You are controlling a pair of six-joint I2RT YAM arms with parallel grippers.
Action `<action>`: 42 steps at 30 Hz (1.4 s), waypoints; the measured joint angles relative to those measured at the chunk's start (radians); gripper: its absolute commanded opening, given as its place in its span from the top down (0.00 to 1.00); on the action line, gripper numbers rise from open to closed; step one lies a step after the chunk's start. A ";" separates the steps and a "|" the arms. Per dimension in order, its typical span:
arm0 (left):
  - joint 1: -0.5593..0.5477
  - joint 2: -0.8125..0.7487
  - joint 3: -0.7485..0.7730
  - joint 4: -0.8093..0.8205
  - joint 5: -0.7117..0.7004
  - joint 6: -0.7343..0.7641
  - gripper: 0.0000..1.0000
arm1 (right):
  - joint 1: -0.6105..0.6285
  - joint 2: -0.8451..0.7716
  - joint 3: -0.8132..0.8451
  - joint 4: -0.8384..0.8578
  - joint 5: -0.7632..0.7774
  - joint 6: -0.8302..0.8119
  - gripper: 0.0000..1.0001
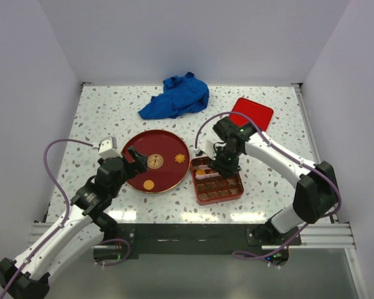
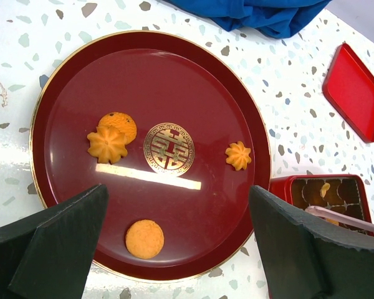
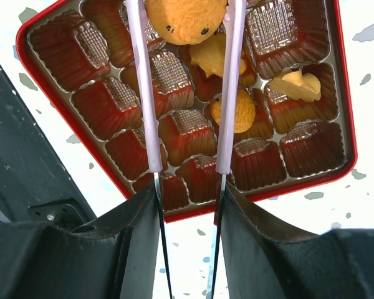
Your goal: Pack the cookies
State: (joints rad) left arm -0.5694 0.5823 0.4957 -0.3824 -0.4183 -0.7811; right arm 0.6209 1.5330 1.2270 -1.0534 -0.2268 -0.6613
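1. Two arms share a speckled white table (image 1: 100,112), so that's the biggest thing here.
2. Next down is a crumpled blue cloth (image 1: 176,96) at the far side, just behind the plate.
3. Dark red plate (image 2: 143,81) with a gold emblem (image 2: 169,148) in the middle sits in front of the left arm. The left gripper (image 2: 174,249) hangs over its near rim with the jaws spread wide, nothing between them.
4. Red box (image 1: 227,187) with a grid of little compartments sits just right of the plate, almost touching it. The right gripper (image 3: 184,18) is over it, pointing down.
5. Red lid (image 1: 251,113) lies flat further back on the right, near the box but apart from it.
6. Now the cookies: four on the plate. A round one (image 2: 118,126) and a flower one (image 2: 107,144) touch left of the emblem, another flower (image 2: 238,156) sits right of it, and a plain round one (image 2: 144,238) is near the front rim.
7. Three more are already in box compartments (image 3: 237,112), bunched together on one side.
8. Last, a round cookie (image 3: 186,18) with dark specks is pinched between the right gripper's thin pale fingers (image 3: 142,93), held above the box.
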 measured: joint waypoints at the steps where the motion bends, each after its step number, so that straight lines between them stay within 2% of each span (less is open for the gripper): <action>1: 0.000 0.000 0.000 0.000 0.000 0.000 0.00 | 0.000 0.000 0.000 0.000 0.000 0.000 0.57; 11: 0.000 -0.004 0.000 0.000 0.000 0.000 0.00 | 0.000 0.000 0.001 0.001 0.000 0.001 0.56; 20: 0.000 -0.010 0.000 0.000 0.000 0.000 0.00 | 0.001 0.000 0.042 -0.006 -0.004 0.006 0.64; 28: 0.000 -0.014 0.000 -0.004 -0.002 0.000 0.00 | 0.008 0.000 0.123 -0.009 -0.050 -0.011 0.65; 35: 0.000 -0.022 0.002 -0.015 -0.014 0.012 0.00 | 0.133 0.044 0.173 0.000 -0.046 -0.071 0.65; 39: 0.000 -0.022 0.025 -0.058 -0.039 0.035 0.00 | 0.223 0.150 0.233 0.024 -0.040 -0.121 0.65; 42: 0.000 -0.025 0.047 -0.079 -0.058 0.045 0.00 | 0.245 0.252 0.314 0.041 -0.026 -0.155 0.64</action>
State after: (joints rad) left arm -0.5694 0.5575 0.5430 -0.4610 -0.4759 -0.7357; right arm 0.8654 1.7847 1.5410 -1.0126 -0.2523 -0.8162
